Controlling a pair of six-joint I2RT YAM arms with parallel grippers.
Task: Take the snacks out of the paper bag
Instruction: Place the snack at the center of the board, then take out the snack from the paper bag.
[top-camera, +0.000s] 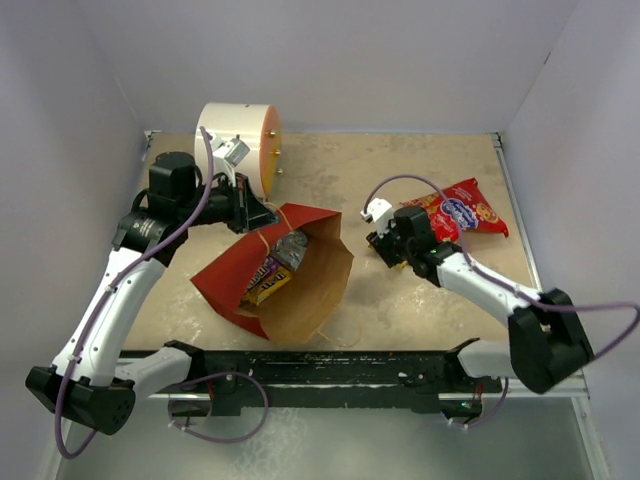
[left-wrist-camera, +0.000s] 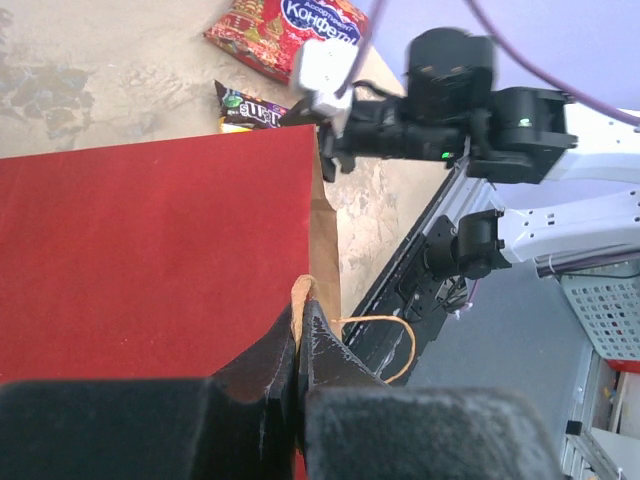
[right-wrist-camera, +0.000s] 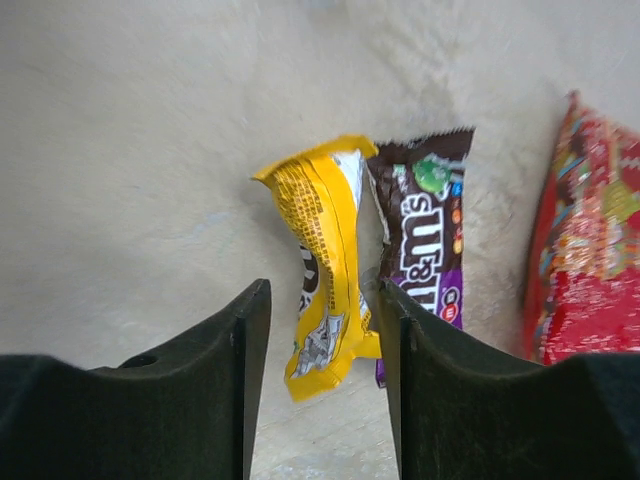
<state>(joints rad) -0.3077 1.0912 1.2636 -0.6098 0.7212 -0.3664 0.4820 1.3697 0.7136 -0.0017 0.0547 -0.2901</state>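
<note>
The paper bag (top-camera: 225, 285) lies on its side, red outside, its brown mouth facing the near right. A yellow-purple packet (top-camera: 266, 284) and a silver-grey packet (top-camera: 291, 247) lie inside. My left gripper (left-wrist-camera: 298, 312) is shut on one of the bag's cord handles, with the red wall (left-wrist-camera: 150, 260) beside it. My right gripper (right-wrist-camera: 320, 292) is open, low over the table to the right of the bag. A crumpled yellow packet (right-wrist-camera: 325, 260) lies between its fingers. A brown-purple packet (right-wrist-camera: 425, 235) lies beside that. The larger red bag (top-camera: 463, 212) lies further right.
A white-and-orange cylinder (top-camera: 240, 140) stands at the back left behind the left arm. A thin cord handle (left-wrist-camera: 398, 335) loops off the bag's mouth towards the near rail. White walls close in the table on three sides.
</note>
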